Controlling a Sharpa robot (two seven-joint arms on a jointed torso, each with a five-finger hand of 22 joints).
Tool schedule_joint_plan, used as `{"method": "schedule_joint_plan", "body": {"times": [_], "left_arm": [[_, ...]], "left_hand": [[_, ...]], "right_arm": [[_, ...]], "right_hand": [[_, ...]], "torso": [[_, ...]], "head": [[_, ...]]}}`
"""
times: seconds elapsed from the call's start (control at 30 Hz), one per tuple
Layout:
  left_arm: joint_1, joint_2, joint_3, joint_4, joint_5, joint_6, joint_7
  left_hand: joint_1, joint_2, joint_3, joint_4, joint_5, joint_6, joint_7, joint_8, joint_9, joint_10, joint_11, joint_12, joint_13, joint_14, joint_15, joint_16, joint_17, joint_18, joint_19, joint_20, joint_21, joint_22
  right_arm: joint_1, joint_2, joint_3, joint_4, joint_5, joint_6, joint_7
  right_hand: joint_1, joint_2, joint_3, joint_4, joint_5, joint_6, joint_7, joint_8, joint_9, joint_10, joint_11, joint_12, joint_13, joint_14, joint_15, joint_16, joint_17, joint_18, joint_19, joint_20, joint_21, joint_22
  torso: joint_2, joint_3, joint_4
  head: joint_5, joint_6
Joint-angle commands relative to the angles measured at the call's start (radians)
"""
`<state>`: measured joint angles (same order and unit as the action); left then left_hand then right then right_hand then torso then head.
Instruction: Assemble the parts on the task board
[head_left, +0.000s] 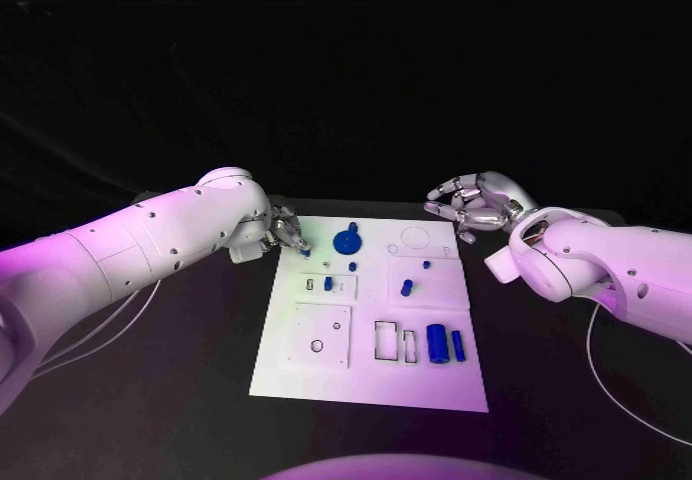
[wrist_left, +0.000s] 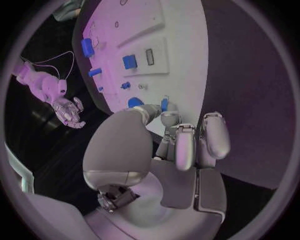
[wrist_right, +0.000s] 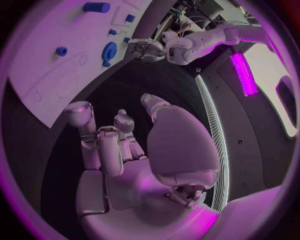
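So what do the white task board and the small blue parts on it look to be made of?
White task board: likely rigid plastic, matte; flat, even surface with crisp cut-out recesses. Small blue parts, like the round blue disc: probably moulded or printed plastic, uniform colour, dull sheen. Neither is certain.

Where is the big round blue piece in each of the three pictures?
Head view: the big round blue piece lies near the task board's far edge, just right of the left hand.
Left wrist view: it peeks out behind that hand's fingertips.
Right wrist view: it lies at the board's edge, near the left hand.
Shared landmark: the left hand.
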<state>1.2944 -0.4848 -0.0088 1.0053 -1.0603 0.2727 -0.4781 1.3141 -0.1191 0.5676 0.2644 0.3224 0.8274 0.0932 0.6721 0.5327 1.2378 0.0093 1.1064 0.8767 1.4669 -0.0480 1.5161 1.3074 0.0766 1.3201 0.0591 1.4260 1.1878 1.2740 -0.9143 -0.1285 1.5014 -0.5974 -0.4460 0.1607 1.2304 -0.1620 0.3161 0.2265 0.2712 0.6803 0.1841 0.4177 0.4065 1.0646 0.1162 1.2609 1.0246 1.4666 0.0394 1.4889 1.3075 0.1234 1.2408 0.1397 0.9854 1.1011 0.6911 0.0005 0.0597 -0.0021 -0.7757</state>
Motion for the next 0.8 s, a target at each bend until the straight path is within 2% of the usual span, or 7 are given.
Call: {"method": "schedule_joint_plan", "body": {"times": [0.03,0.17,0.33,0.5,0.6,0.67,0.8], "left_arm": [[0.000,-0.005,0.000,0.006,0.035,-0.014,0.014],[0.000,-0.029,0.000,0.031,0.076,-0.029,0.014],[0.001,-0.071,0.000,0.092,0.124,-0.053,0.011],[0.001,-0.131,-0.001,0.196,0.148,-0.095,0.010],[-0.001,-0.160,-0.001,0.254,0.144,-0.120,0.010],[-0.005,-0.180,-0.001,0.294,0.135,-0.140,0.012],[-0.017,-0.204,-0.001,0.343,0.106,-0.165,0.016]], "left_hand": [[-0.007,-0.009,0.135,-0.121,0.004,-0.003,-0.001,0.012,0.037,-0.002,0.003,0.005,-0.002,0.066,0.000,-0.002,0.109,0.006,-0.001,0.000,-0.002,0.002],[-0.050,-0.038,0.236,-0.166,0.018,0.000,-0.006,0.050,0.056,0.007,-0.002,0.013,0.001,0.064,-0.005,-0.006,0.098,0.006,0.001,-0.003,0.002,0.008],[-0.072,-0.048,0.267,-0.183,0.029,0.002,-0.009,0.064,0.061,0.011,-0.005,0.017,0.001,0.064,-0.008,-0.006,0.097,0.005,0.003,-0.004,0.005,0.012],[-0.102,-0.062,0.303,-0.206,0.052,0.010,-0.015,0.080,0.065,0.022,-0.011,0.018,-0.004,0.066,-0.013,-0.004,0.100,0.003,0.013,-0.008,0.012,0.027],[-0.123,-0.072,0.323,-0.221,0.080,0.017,-0.019,0.091,0.067,0.034,-0.015,0.022,-0.003,0.068,-0.017,-0.001,0.107,-0.001,0.026,-0.013,0.021,0.046],[-0.133,-0.076,0.330,-0.228,0.099,0.021,-0.022,0.096,0.068,0.039,-0.018,0.023,-0.004,0.069,-0.019,0.001,0.111,-0.003,0.032,-0.016,0.026,0.055],[-0.148,-0.081,0.338,-0.238,0.125,0.026,-0.025,0.104,0.068,0.047,-0.021,0.025,-0.004,0.071,-0.023,0.004,0.118,-0.005,0.039,-0.019,0.031,0.065]], "right_arm": [[-0.001,0.000,0.000,0.000,-0.005,0.018,-0.001],[-0.001,-0.001,0.000,-0.001,-0.005,0.019,-0.002],[-0.001,-0.004,-0.001,-0.001,-0.005,0.019,-0.004],[-0.001,-0.008,-0.002,-0.001,-0.005,0.019,-0.004],[-0.001,-0.009,-0.002,0.000,-0.005,0.019,-0.004],[-0.001,-0.010,-0.002,0.000,-0.005,0.019,-0.004],[-0.002,-0.012,-0.002,0.001,-0.005,0.019,-0.004]], "right_hand": [[-0.005,0.005,0.000,0.006,0.005,-0.006,0.011,0.004,-0.001,-0.003,-0.003,0.005,0.000,0.018,-0.002,-0.004,0.006,0.010,-0.010,0.000,-0.005,-0.001],[-0.006,0.006,0.000,0.008,0.006,-0.006,0.011,0.005,-0.001,-0.003,-0.003,0.004,-0.001,0.017,-0.002,-0.005,0.005,0.010,-0.011,0.000,-0.007,-0.003],[-0.006,0.006,0.000,0.008,0.006,-0.006,0.011,0.005,-0.001,-0.003,-0.003,0.004,-0.001,0.017,-0.002,-0.005,0.005,0.010,-0.011,0.000,-0.007,-0.003],[-0.006,0.006,0.000,0.008,0.006,-0.006,0.011,0.005,-0.001,-0.003,-0.003,0.004,-0.001,0.017,-0.002,-0.005,0.005,0.010,-0.011,0.000,-0.007,-0.003],[-0.006,0.006,-0.001,0.009,0.007,-0.005,0.011,0.006,-0.001,-0.003,-0.004,0.005,-0.001,0.017,-0.002,-0.005,0.004,0.010,-0.011,0.000,-0.008,-0.003],[-0.006,0.006,-0.001,0.009,0.007,-0.005,0.011,0.006,-0.001,-0.003,-0.004,0.005,-0.001,0.017,-0.002,-0.005,0.004,0.010,-0.011,0.000,-0.008,-0.003],[-0.006,0.006,-0.001,0.009,0.007,-0.005,0.011,0.006,-0.001,-0.003,-0.004,0.005,-0.001,0.017,-0.002,-0.005,0.004,0.010,-0.011,0.000,-0.008,-0.003]], "torso": [[-0.001,0.0014,0.0000],[-0.001,0.0020,0.0021],[-0.002,0.0018,0.0047],[-0.003,0.0026,0.0086],[-0.004,0.0021,0.0115],[-0.005,0.0015,0.0118],[-0.005,0.0020,0.0115]], "head": [[-0.001,-0.001],[-0.002,0.000],[-0.001,-0.001],[-0.002,-0.004],[-0.003,-0.005],[-0.002,-0.006],[0.002,-0.007]]}}
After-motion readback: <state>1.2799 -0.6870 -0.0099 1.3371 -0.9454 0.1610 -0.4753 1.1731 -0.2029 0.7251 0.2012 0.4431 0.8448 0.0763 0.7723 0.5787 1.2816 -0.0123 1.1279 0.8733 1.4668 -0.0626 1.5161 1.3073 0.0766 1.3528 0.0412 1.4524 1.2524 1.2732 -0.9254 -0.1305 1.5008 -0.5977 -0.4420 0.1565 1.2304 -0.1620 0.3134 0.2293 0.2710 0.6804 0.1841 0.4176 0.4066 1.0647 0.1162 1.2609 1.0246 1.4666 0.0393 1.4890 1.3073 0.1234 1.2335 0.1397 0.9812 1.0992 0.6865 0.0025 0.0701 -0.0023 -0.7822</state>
